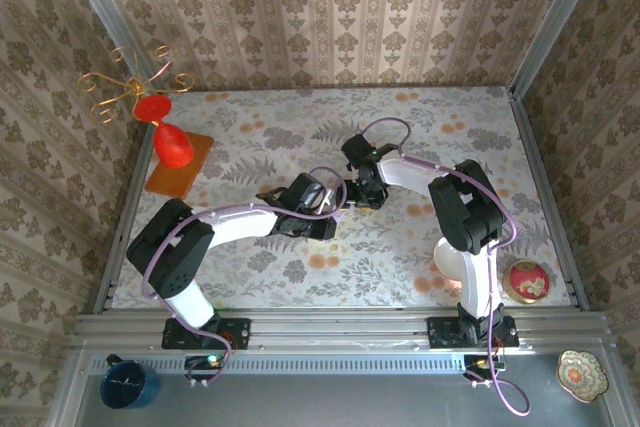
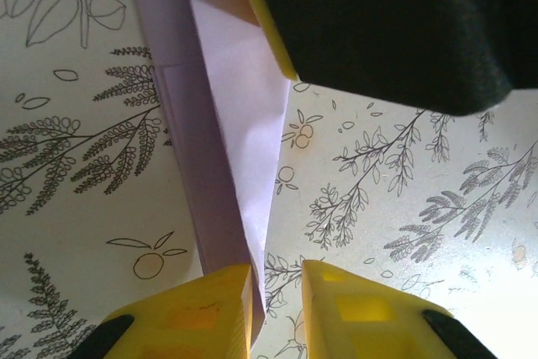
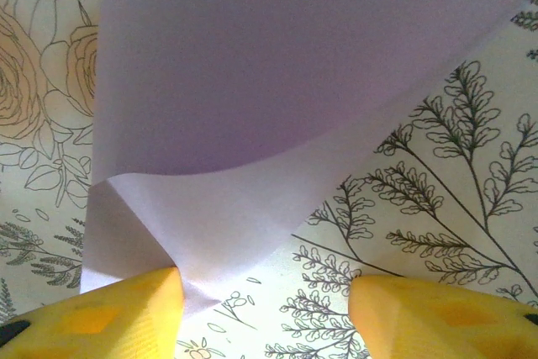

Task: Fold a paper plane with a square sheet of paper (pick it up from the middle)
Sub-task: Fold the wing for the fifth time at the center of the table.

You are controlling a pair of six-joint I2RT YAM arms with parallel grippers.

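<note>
Between the fingers of my left gripper [image 2: 277, 313] runs the paper [image 2: 227, 140]. It is pale lilac, folded into a long narrow strip with sharp creases and layered edges, and its lower end lies against one yellow finger [image 2: 193, 313]. These jaws stand a little apart, and a sliver of cloth [image 2: 420, 208] shows between the paper and the other finger, so I touch it without pinching it. My right gripper [image 3: 265, 317] is spread wide. A creased corner of the paper rests on the cloth between its fingers and meets one of them, while a broad smooth flap lifts and curls above. The paper lies mid-table, where my two grippers meet. My fingertips are blocky yellow plastic with square recesses. The cloth is flat and pale, printed with fine line-drawn ferns, roses and small fruit.
</note>
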